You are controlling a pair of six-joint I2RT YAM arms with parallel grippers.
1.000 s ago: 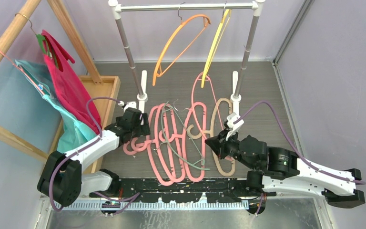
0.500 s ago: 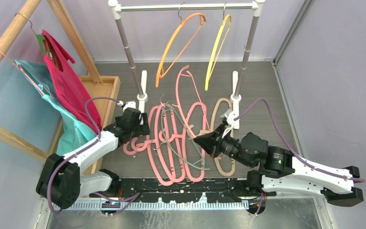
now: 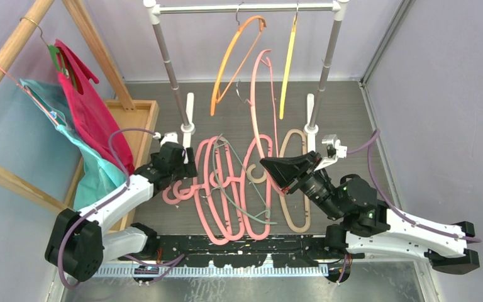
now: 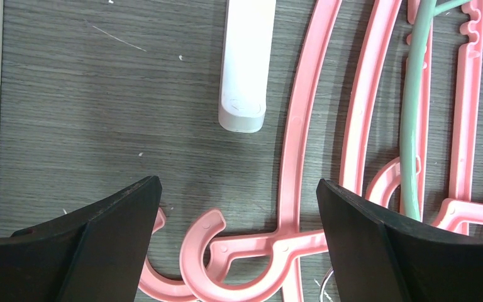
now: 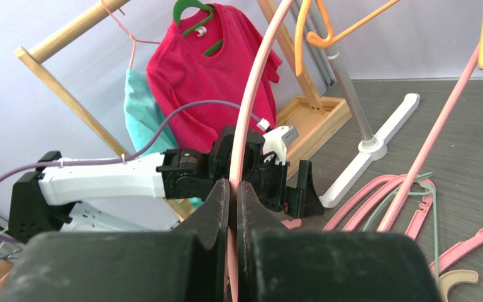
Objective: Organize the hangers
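The right gripper [image 5: 233, 185] has its jaws clenched on the thin pink hanger [image 5: 238, 145], held up over the tabletop's [image 3: 352, 126] middle, near the rail [image 3: 195, 9]. It seems light, stiff and slippery; a hold near its shoulder should steady it. The left gripper [image 4: 238, 185] has its jaws released.
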